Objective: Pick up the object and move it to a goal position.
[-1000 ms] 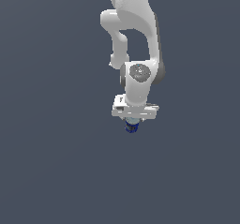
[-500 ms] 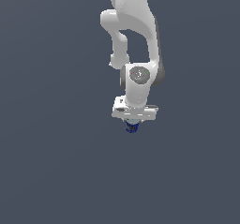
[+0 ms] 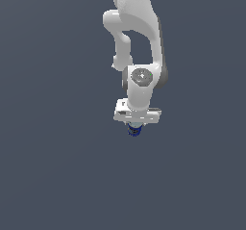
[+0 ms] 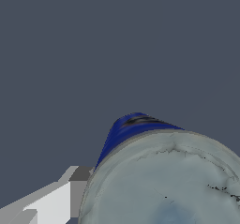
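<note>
Item: the object (image 3: 134, 130), blue can with pale lid (image 4: 168, 181), upright, directly beneath the claw (image 3: 135, 128), long axis in line with it. Claw: pinching the can. Bench (image 3: 57, 176): plain grey, below.

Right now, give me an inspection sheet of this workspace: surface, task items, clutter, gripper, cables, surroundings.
Surface: plain dark grey-blue ground, uniform, no marks or edges visible.
Job's things: one can, dark blue body with a pale grey top, directly under the gripper bar in the exterior view; the wrist view shows its top very close to the camera.
Goal position: no marker seen.
Clutter: nothing seen.
Gripper: pointing down over the can; one of the fingers shows beside the can's body, the other is hidden, so closure cannot be confirmed.
Cables: nothing seen.
Surroundings: only the white arm; nothing else seen.
</note>
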You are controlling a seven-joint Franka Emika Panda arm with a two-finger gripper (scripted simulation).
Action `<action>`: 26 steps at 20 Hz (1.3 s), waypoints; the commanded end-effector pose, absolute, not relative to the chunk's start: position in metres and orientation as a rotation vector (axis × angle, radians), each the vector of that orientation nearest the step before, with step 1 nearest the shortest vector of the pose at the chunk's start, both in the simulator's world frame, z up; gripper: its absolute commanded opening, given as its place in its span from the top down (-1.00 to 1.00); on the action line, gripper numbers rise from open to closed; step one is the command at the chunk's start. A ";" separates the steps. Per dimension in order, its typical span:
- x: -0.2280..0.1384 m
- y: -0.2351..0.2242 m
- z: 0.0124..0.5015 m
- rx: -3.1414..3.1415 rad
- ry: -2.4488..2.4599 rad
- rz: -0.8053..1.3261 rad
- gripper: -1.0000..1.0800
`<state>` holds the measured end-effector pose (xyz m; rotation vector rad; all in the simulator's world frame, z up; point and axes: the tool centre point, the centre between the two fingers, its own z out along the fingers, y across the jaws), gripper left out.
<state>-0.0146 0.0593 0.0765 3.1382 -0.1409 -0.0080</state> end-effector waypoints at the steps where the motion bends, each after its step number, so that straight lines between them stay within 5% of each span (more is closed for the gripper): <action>1: -0.010 0.052 0.084 3.138 -0.143 -0.001 1.00; 26: 0.084 -0.116 0.207 3.139 -0.143 -0.001 1.00</action>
